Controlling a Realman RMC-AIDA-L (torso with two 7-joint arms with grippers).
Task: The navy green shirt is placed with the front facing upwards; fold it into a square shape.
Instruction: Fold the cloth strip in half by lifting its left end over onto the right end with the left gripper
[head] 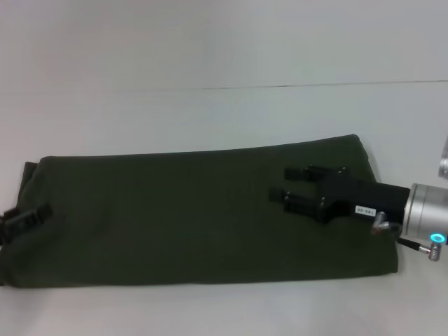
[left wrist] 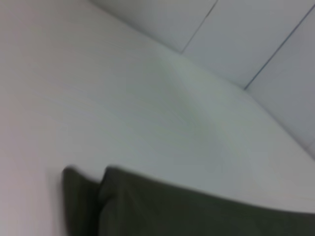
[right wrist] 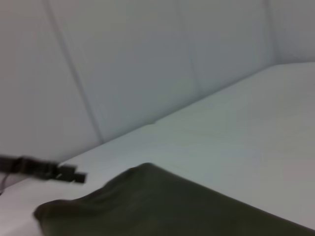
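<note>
Shirt status: the dark olive-green cotton shirt (head: 203,213) lies folded into a long band across the white table (head: 210,112), plain side up. I see the right gripper (head: 280,185) over its right part, black fingers (head: 297,172) spread apart. Left gripper (head: 21,222) sits at the band's left edge; can't tell its state.

Only one bit of lettering in sight: a small white label (head: 365,210) stuck on the black body of the right pincer (head: 281,185), over the navy green shirt (head: 175,210) in the head view. Dark characters printed on it, too small to read. No print or neck tag showing on the cloth. Nothing legible in either wrist view.
</note>
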